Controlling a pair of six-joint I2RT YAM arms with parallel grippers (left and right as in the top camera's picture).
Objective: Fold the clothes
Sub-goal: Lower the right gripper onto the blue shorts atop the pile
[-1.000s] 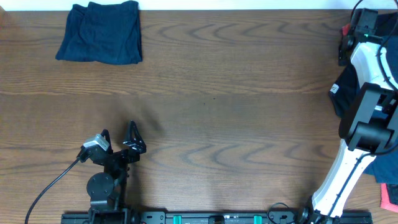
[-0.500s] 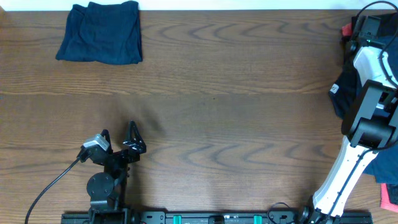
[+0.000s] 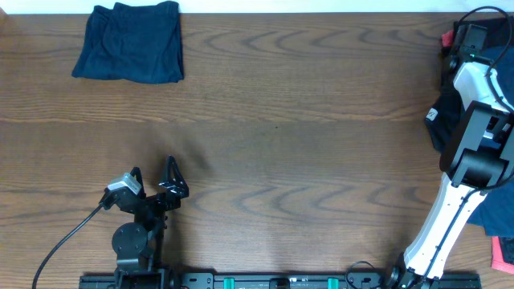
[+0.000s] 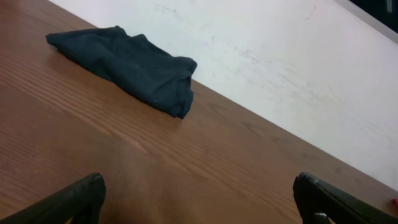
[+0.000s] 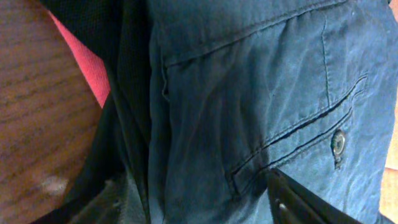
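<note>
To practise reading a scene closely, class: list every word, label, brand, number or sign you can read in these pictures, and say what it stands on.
No text here can be read.
White mark on the black garment: too small to read.
Green tags on the rail at the near edge: too small to read.
Button on the blue garment: no lettering can be made out.

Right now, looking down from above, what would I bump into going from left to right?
Folded navy-blue garment → bare wooden table → black garment → coral-pink cloth at the right edge.
</note>
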